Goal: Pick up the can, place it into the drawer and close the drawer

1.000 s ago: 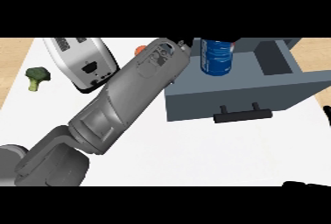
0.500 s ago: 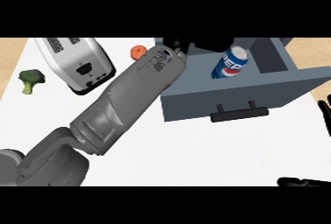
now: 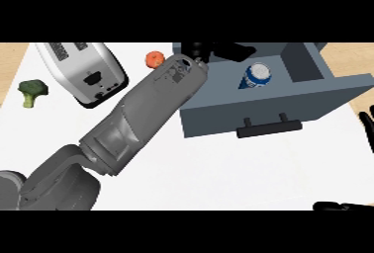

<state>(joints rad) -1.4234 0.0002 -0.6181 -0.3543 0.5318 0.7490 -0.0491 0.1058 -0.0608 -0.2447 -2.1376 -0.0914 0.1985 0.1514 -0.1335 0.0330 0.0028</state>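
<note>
The blue and white can (image 3: pixel 257 77) lies tilted on its side inside the open grey drawer (image 3: pixel 277 106), near the drawer's middle. My left forearm reaches diagonally from the lower left up to the drawer's back left corner. The left hand (image 3: pixel 219 50) hovers there, open, just left of and behind the can and apart from it. At the view's right edge, fingers up, rests my right hand (image 3: pixel 365 123), open, beside the drawer's front right corner. The drawer's dark handle (image 3: pixel 269 127) faces me.
A silver toaster (image 3: pixel 84 71) stands at the back left, with a broccoli floret (image 3: pixel 31 91) to its left. A small orange-red fruit (image 3: pixel 155 59) lies between the toaster and the drawer. White counter stretches in front of the drawer.
The can, upright in my left hand a second ago, has been let go and has tipped over into the drawer. The left hand has drawn back to the left. My right hand has come further into view.
</note>
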